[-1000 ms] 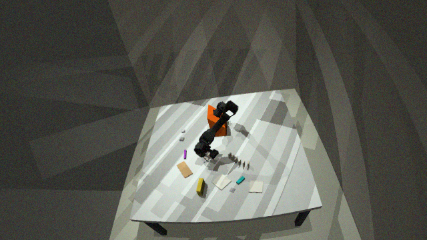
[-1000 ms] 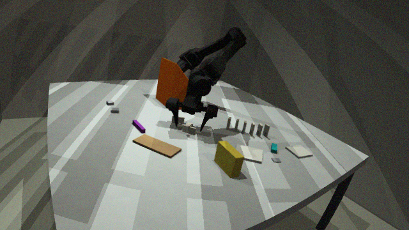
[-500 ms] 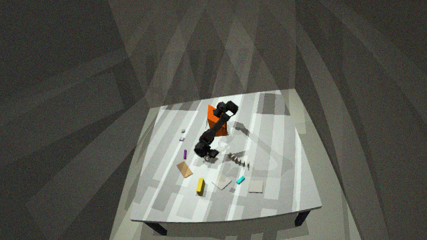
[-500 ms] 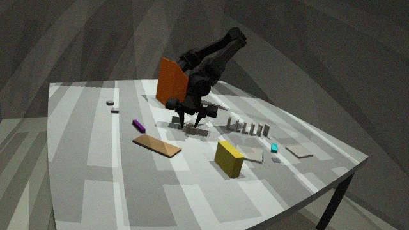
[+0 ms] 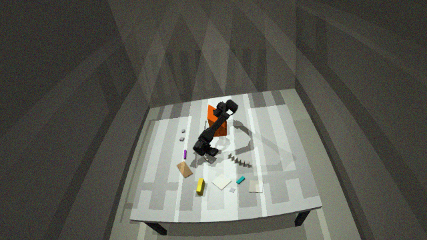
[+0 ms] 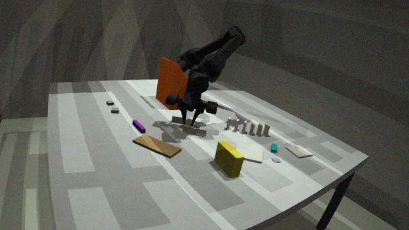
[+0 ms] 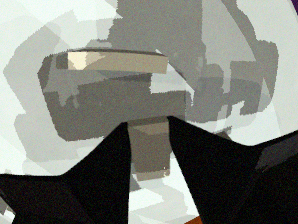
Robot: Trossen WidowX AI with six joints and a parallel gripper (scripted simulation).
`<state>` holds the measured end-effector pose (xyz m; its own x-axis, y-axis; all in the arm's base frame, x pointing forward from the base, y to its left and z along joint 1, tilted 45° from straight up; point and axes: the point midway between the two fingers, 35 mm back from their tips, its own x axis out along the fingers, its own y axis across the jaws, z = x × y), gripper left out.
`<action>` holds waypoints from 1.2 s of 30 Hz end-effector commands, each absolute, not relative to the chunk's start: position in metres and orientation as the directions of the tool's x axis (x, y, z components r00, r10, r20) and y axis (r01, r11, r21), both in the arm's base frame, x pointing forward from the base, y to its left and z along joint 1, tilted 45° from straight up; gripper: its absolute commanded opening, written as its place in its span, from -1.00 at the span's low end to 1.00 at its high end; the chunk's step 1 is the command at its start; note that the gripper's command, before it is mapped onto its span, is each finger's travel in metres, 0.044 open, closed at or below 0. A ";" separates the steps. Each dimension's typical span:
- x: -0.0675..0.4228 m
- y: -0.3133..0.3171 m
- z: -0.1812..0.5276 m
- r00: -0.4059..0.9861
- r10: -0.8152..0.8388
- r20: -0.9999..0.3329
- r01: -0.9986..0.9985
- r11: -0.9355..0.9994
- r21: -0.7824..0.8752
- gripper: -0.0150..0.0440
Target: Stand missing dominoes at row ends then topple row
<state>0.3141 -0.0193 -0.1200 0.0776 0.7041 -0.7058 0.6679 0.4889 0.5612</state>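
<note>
Wrist view: we saw gripper [image 7: 148, 152] clamped on flat domino [image 7: 149, 151], probably near its end; lift straight, avoid row [image 6: 247, 126].

Arm bent low — claw [image 6: 190, 121] clamped on domino [image 7: 149, 149].

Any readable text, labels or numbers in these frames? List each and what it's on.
None. No words, numbers or signs show on the dominoes, the orange panel, the yellow block, the table or the hand, shut on a domino.
</note>
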 end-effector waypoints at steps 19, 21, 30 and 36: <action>0.328 -0.083 0.029 0.095 0.670 -0.737 0.587 0.560 0.585 -0.13; 0.332 -0.058 0.054 0.094 0.663 -0.743 0.545 0.591 0.596 -0.13; 0.309 0.055 0.157 0.101 0.696 -0.711 0.381 0.633 0.674 -0.13; 0.308 0.057 0.159 0.101 0.698 -0.709 0.377 0.633 0.676 -0.13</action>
<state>0.3125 0.0551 0.1615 0.1144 0.6921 -0.7127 0.3540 0.6419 0.6802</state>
